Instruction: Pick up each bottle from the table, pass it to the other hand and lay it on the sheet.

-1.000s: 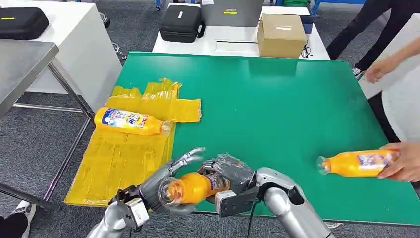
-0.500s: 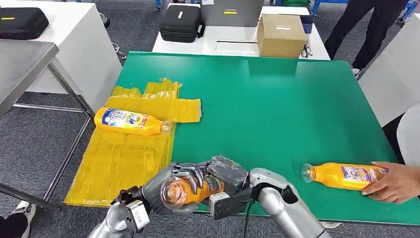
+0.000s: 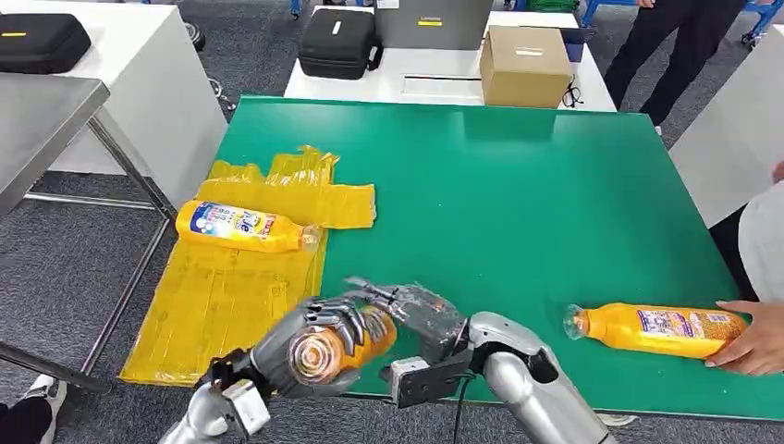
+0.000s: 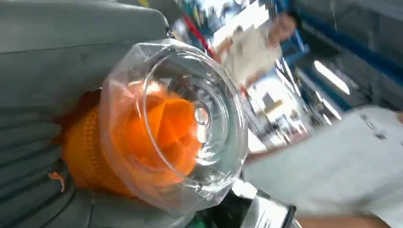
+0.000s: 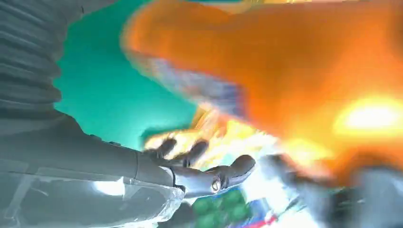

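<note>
Green table [image 3: 518, 185] carries the handover at its near edge: left hand [image 3: 310, 342] wraps the bottle [image 3: 337, 340], cap toward the camera, while right hand [image 3: 416, 314] fingers spread off it, likely releasing; yellow sheet [image 3: 222, 296] waits alongside

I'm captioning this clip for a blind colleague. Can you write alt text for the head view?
The robot's left hand grips an orange bottle at the near edge of a green table, with its right hand open close beside it. A second bottle lies on a yellow sheet to the left, and a person's hand touches a third bottle on the right.
</note>
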